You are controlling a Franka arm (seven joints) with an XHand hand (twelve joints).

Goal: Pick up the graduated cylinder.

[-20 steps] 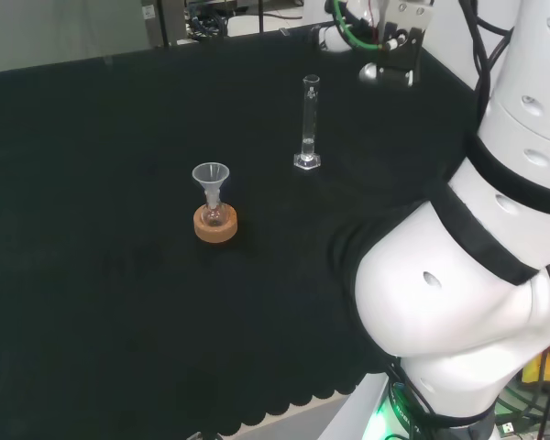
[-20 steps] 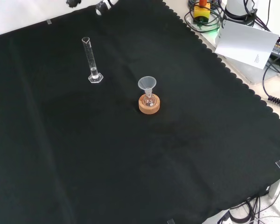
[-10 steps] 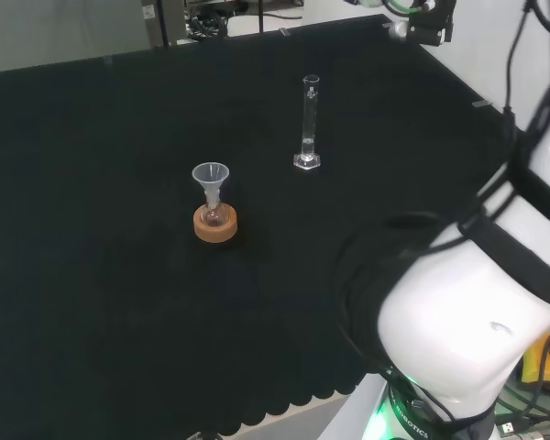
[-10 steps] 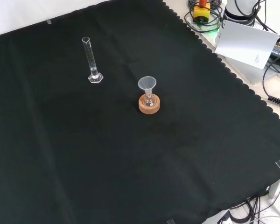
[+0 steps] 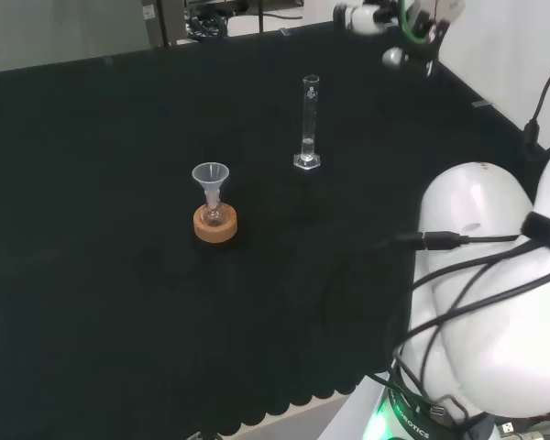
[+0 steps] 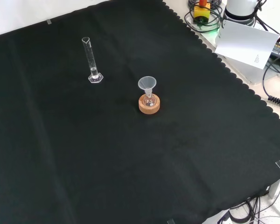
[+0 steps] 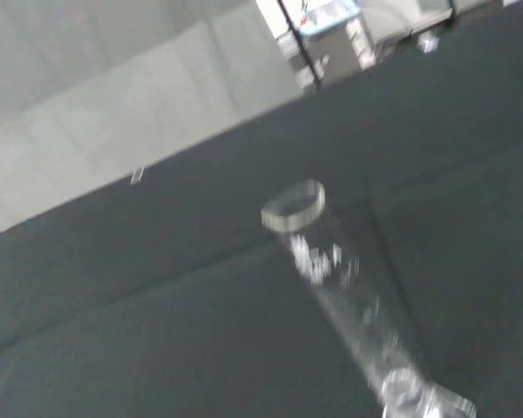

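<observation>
The graduated cylinder (image 5: pixel 308 124) is a tall, thin, clear tube on a hexagonal foot, standing upright on the black cloth. In the front view the cylinder (image 6: pixel 91 60) stands at the upper left, with nothing touching it. The wrist view looks down past its open rim along the cylinder (image 7: pixel 331 261), close and blurred. Part of the hand (image 5: pixel 391 20) shows at the head view's top edge, up and to the right of the cylinder and well apart from it; its shape is too cut off to read.
A clear funnel (image 5: pixel 211 176) sits in a small flask on a cork ring (image 5: pixel 215 225), left of and nearer than the cylinder; the funnel (image 6: pixel 147 84) is near the front view's centre. The arm's white links (image 5: pixel 495 293) fill the head view's right. Cables and a white sheet (image 6: pixel 245 43) lie beyond the cloth's scalloped edge.
The arm's links have swung and reshaped at the head view's right. The hand rose toward the top edge and has left the front view's top. Cylinder and funnel have not moved.
</observation>
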